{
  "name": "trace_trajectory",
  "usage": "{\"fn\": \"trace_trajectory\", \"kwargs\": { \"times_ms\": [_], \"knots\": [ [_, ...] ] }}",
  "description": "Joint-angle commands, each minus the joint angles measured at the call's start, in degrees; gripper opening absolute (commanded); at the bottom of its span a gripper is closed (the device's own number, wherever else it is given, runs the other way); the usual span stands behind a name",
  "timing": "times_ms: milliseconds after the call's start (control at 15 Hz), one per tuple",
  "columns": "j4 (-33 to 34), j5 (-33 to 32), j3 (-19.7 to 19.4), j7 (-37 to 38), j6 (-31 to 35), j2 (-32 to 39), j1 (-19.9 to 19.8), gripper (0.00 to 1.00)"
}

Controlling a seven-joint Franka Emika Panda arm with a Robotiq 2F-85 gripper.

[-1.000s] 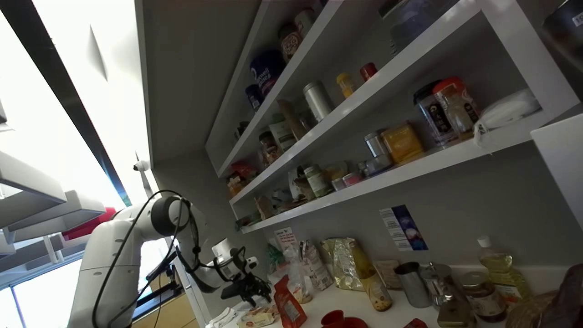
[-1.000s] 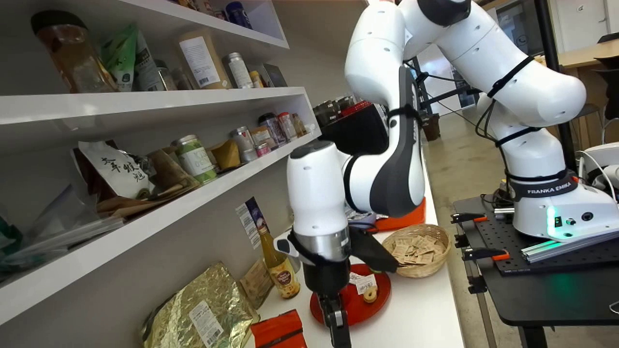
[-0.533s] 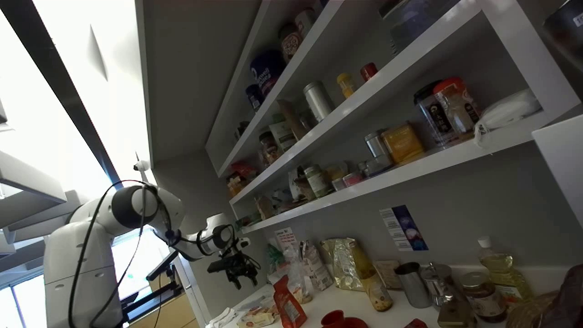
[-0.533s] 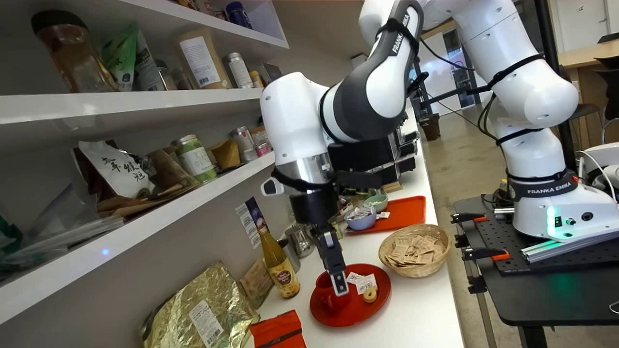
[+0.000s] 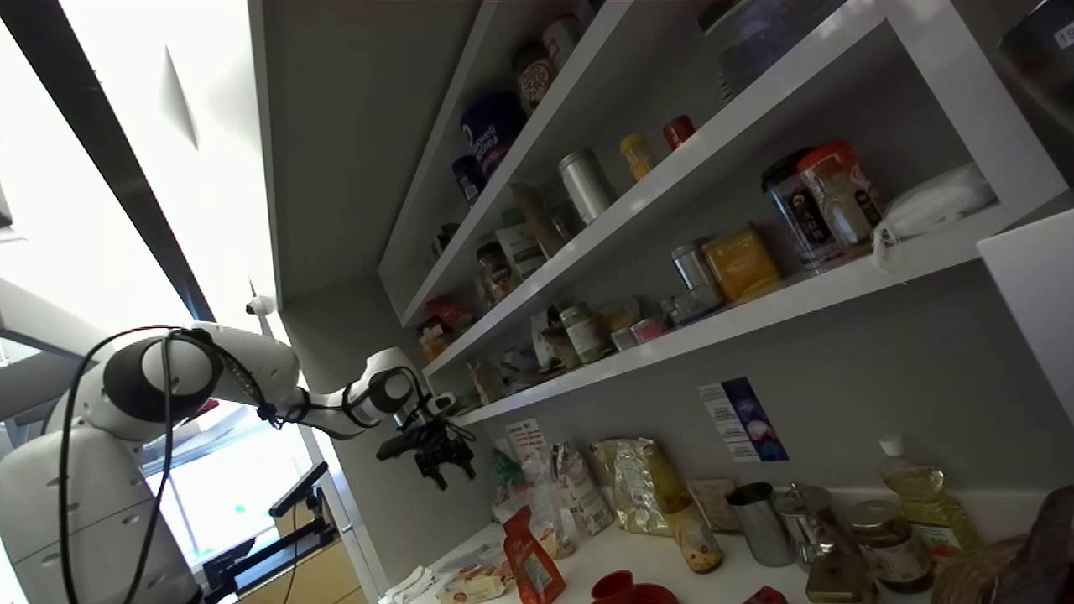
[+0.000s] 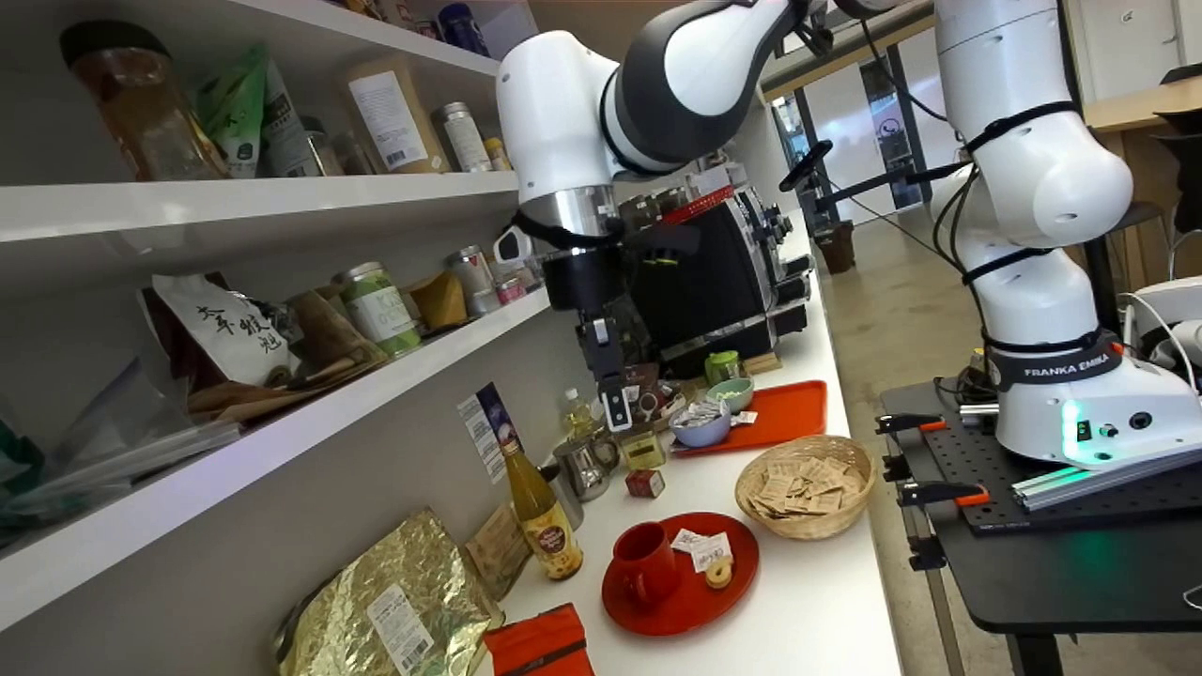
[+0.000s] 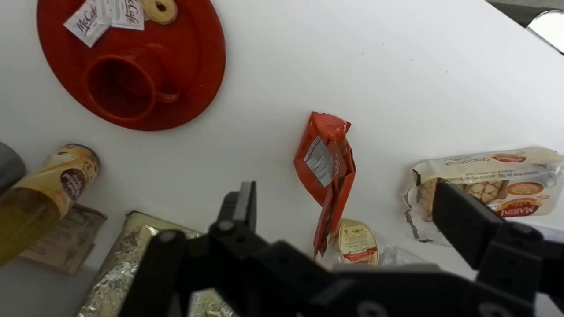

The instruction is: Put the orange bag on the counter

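The orange bag (image 5: 533, 560) stands upright on the pale counter (image 5: 579, 572) in an exterior view. Its folded red-orange top (image 6: 542, 641) shows at the bottom edge in an exterior view, the rest cut off. In the wrist view the bag (image 7: 325, 154) is seen from above, with a pale label, resting on the white counter (image 7: 396, 88). My gripper (image 7: 346, 198) is open and empty, its fingers wide apart. The bag shows between the fingers but well below them. In both exterior views the gripper (image 5: 456, 480) (image 6: 615, 413) hangs in the air above the counter, apart from the bag.
A red plate (image 7: 194, 92) with a red mug (image 7: 121, 88) lies near the bag. A biscuit packet (image 7: 498, 185), a gold foil bag (image 6: 399, 601) and a yellow bottle (image 6: 545, 516) stand around it. White shelves (image 6: 376, 202) with jars hang over the counter's wall side.
My gripper has risen from low near the bag to high above the counter, and the arm has drawn back. The orange bag has not moved.
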Motion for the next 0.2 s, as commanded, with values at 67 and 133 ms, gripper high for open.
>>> {"fn": "trace_trajectory", "kwargs": {
  "times_ms": [67,133],
  "knots": [
    [0.2,1.1,-3.2,-2.8,-3.0,-2.0,2.4,1.0],
    [0.1,1.5,-3.5,-3.6,-3.7,-2.8,2.4,1.0]
  ]
}}
